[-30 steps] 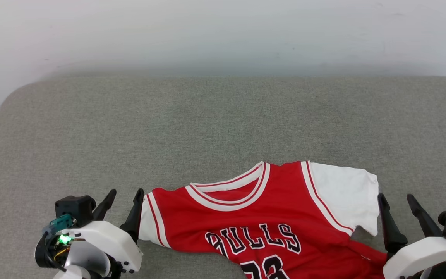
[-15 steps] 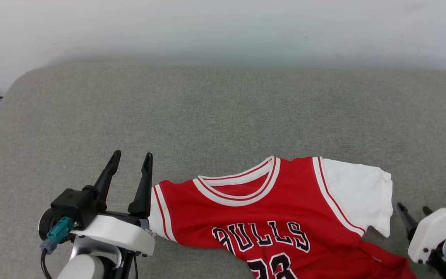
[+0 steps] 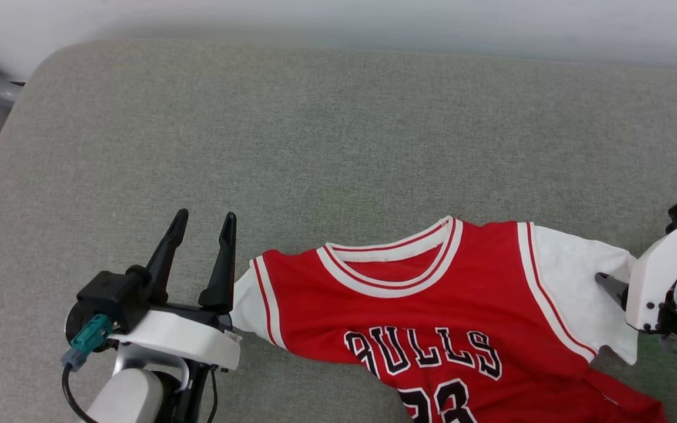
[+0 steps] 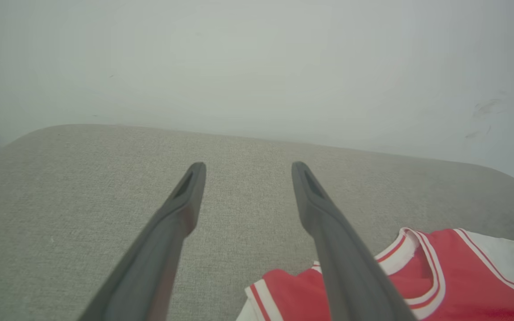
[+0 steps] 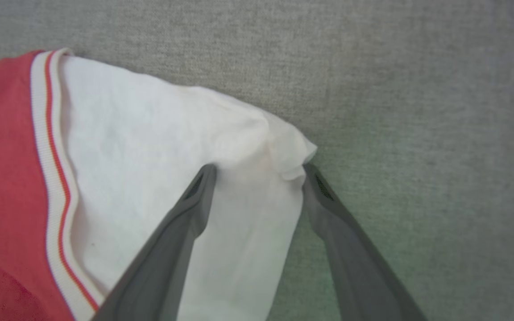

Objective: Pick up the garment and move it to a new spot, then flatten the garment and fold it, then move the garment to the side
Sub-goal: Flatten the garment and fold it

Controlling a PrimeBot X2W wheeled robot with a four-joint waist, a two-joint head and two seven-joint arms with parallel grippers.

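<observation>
Our right claw point(image 5: 258, 168) now straddles the Bulls jersey point(image 3: 432, 317) at its white corner, spread wide | left claw point(image 3: 205, 215) spread too, jersey just right of it

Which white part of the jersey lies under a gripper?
The wide part on the robot's right: the open right gripper straddles its corner. The narrow one lies beside the left gripper.

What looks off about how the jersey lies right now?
The garment lies skewed and not flat: toward the robot's right a white flap is turned out, its corner crumpled by the fingertips of the open right gripper.
</observation>
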